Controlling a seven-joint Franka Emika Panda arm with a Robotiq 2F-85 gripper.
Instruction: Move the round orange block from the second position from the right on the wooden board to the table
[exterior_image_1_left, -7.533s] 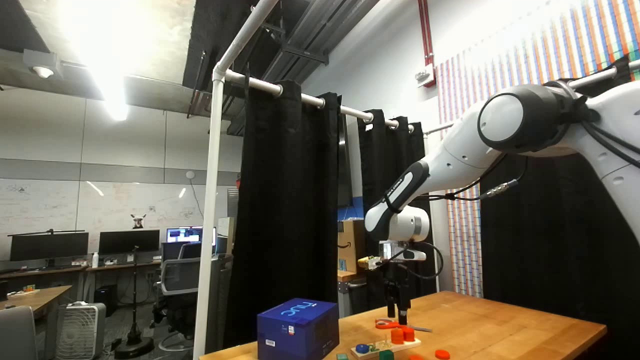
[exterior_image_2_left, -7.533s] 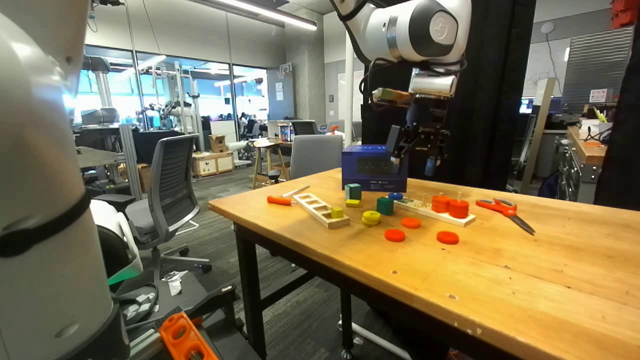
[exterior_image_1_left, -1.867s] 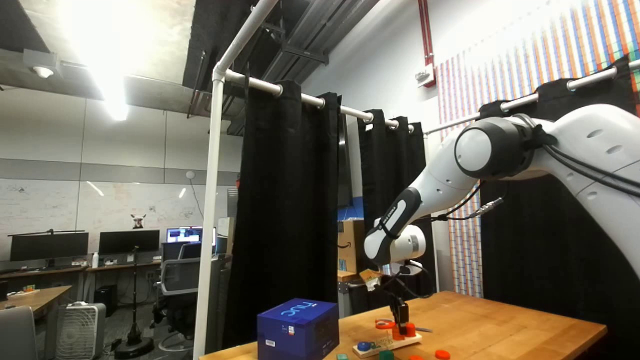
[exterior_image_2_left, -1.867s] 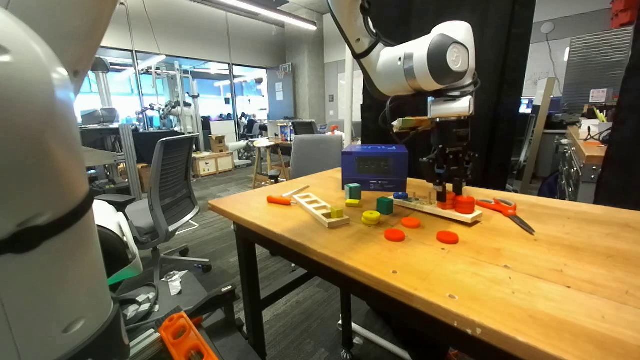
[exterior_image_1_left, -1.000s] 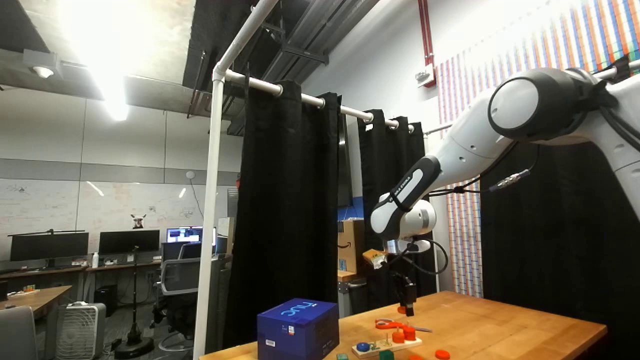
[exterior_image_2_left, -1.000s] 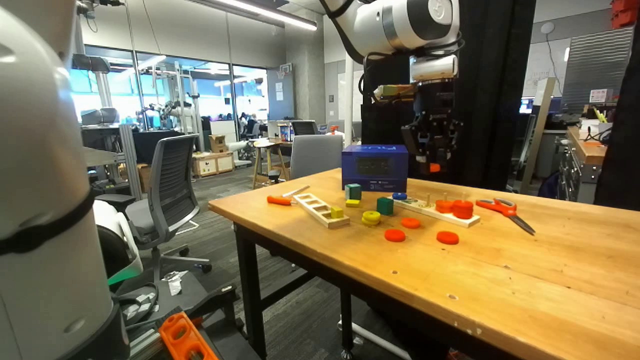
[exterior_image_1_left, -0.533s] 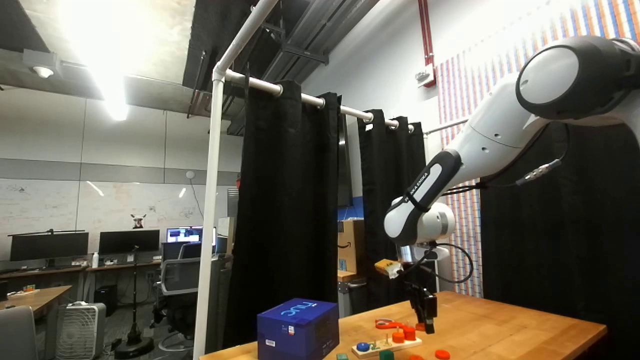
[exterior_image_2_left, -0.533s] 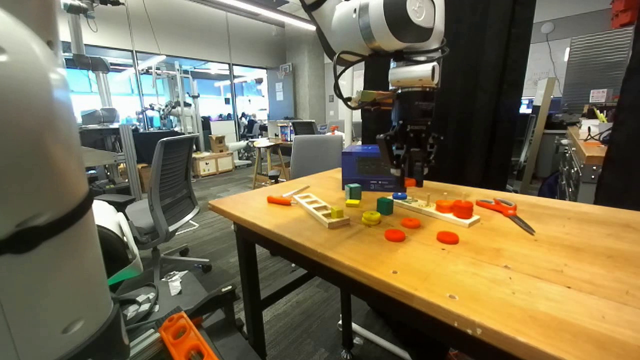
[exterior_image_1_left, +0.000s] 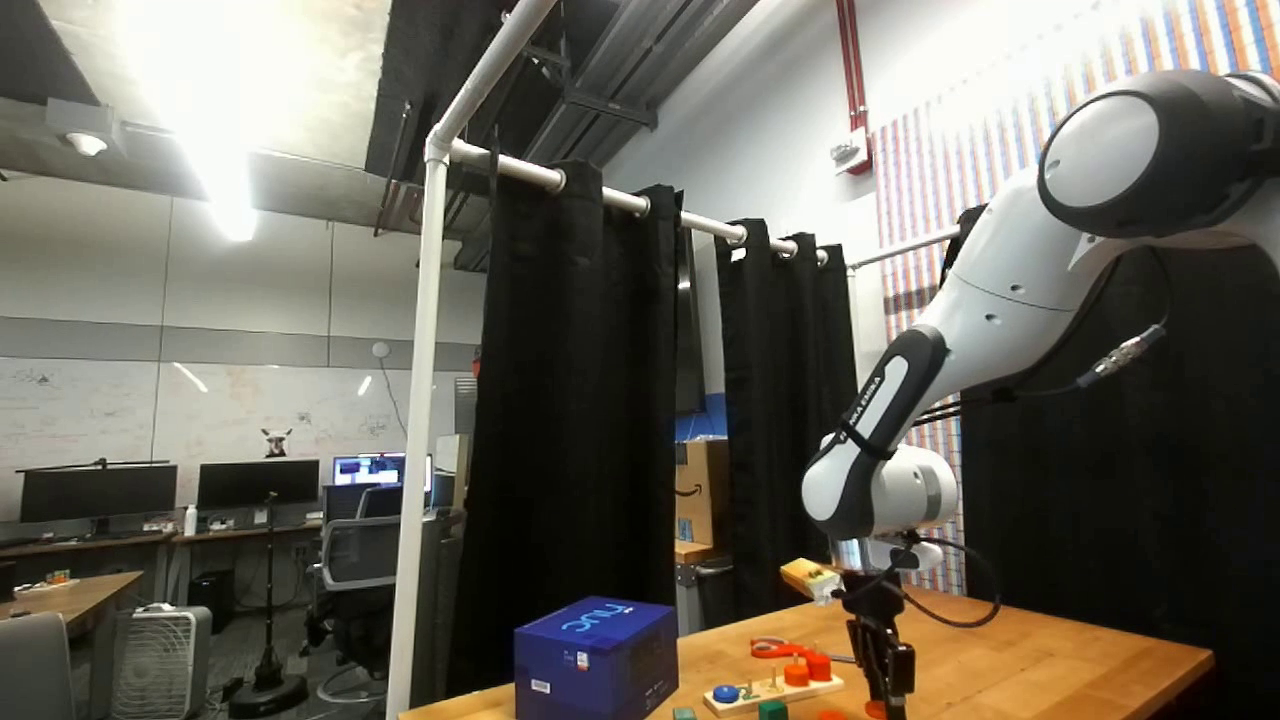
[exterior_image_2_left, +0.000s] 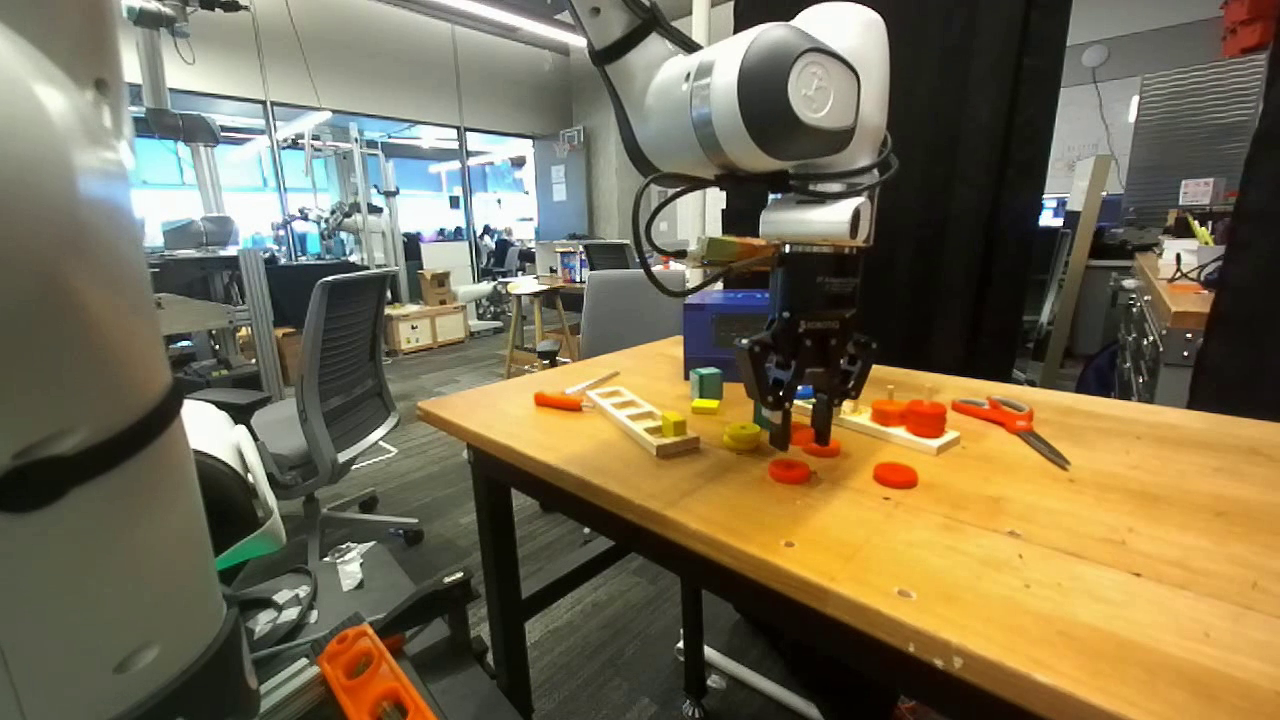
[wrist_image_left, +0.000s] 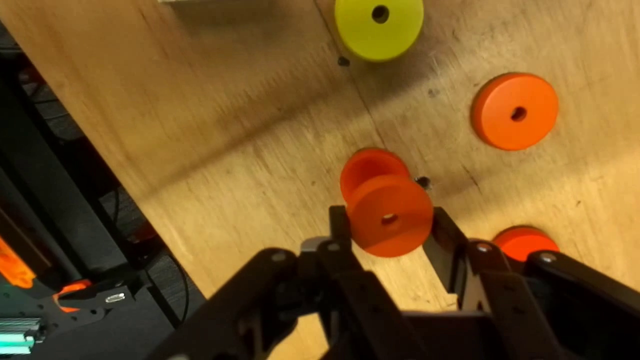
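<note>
My gripper (exterior_image_2_left: 801, 437) is shut on a round orange block (wrist_image_left: 390, 216), a disc with a small centre hole, one finger on each side. The disc hangs over the table (exterior_image_2_left: 1000, 560), close to its surface; the exact gap is hard to judge. In the wrist view it partly covers another orange disc (wrist_image_left: 371, 165) lying on the table. The wooden board (exterior_image_2_left: 937, 441) lies beyond the gripper in an exterior view. Its rightmost peg carries a stack of orange discs (exterior_image_2_left: 925, 419). On the second peg from the right sits a lower orange piece (exterior_image_2_left: 887, 413).
Two more loose orange discs (wrist_image_left: 515, 111) lie near the gripper, and a yellow disc (wrist_image_left: 379, 30) is close by. Green blocks (exterior_image_2_left: 706, 384), a slotted wooden tray (exterior_image_2_left: 672, 447), orange-handled scissors (exterior_image_2_left: 992, 411) and a blue box (exterior_image_1_left: 600, 660) also stand or lie on the table.
The gripper gripped the top disc on the second peg, lifted it off, carried it away from the board and came down over the loose discs. That peg's stack is lower.
</note>
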